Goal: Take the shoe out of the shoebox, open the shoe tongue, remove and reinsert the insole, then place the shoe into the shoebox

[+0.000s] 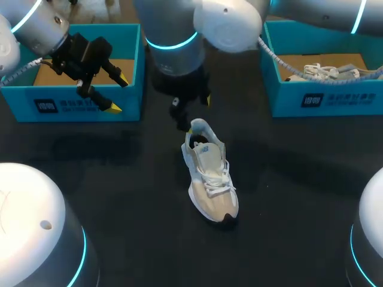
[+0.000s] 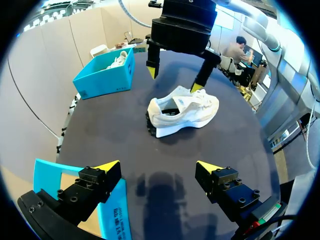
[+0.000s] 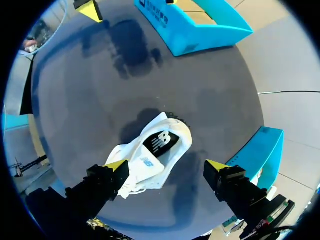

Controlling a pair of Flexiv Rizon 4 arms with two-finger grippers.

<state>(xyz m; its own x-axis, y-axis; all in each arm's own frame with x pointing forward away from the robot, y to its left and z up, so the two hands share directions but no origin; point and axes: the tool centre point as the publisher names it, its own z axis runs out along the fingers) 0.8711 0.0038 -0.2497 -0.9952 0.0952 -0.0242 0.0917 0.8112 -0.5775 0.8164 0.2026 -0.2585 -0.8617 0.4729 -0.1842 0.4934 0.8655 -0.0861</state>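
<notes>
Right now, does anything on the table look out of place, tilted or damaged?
Nothing stands out. The shoe stands upright on its sole on the table, between the left box and the right box, with no visible damage. The right gripper hangs open above its heel.

Even overhead light, moderately bright — dark bench (image 1: 287,179) soaks most of it. Soft shadows beside the shoe (image 1: 210,182) and, in the right wrist view, near the left fingers (image 3: 89,9). Mild glare on left arm's white shell (image 1: 30,209).
</notes>
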